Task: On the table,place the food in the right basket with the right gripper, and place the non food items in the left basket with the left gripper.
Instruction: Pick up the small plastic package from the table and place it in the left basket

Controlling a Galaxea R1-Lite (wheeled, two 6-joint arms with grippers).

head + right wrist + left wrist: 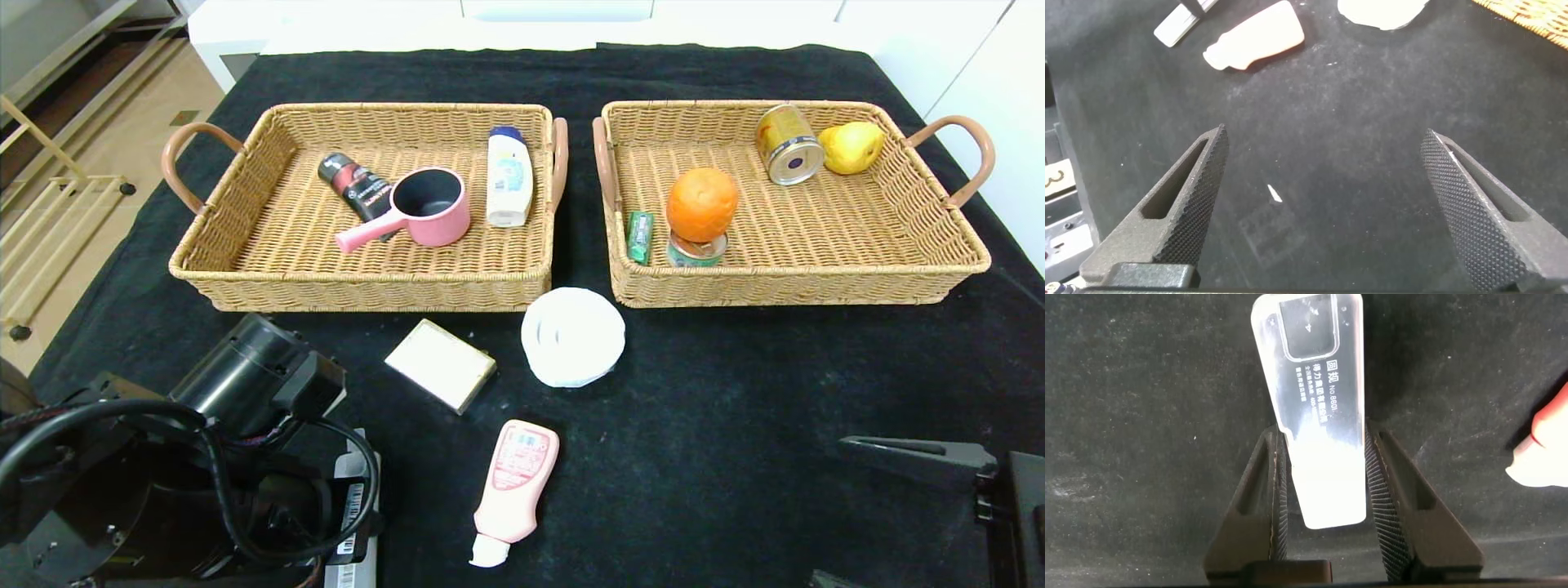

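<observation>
Translucent case [1319,416] clamped in left tool [1325,508], flat on black desk [735,392] near front-left edge. Pink bottle [514,482] just beside, beige box [441,364] and white tub [573,336] farther off, before left basket [245,269]. Right tool [1323,204] spread wide, nothing in it, over bare cloth.

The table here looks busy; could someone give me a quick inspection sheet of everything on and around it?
Surface: table, black fuzzy cloth.
Job's things: orange on tin beside gum pack in right basket; white tub, beige box, pink bottle on cloth before left basket.
Clutter: pink pot, two bottles in left basket; gold can, pear in right.
Grippers: left gripper shut on translucent case; right gripper open, over bare cloth.
Cables: black loops on left arm.
Surroundings: white counters, wooden rack.
</observation>
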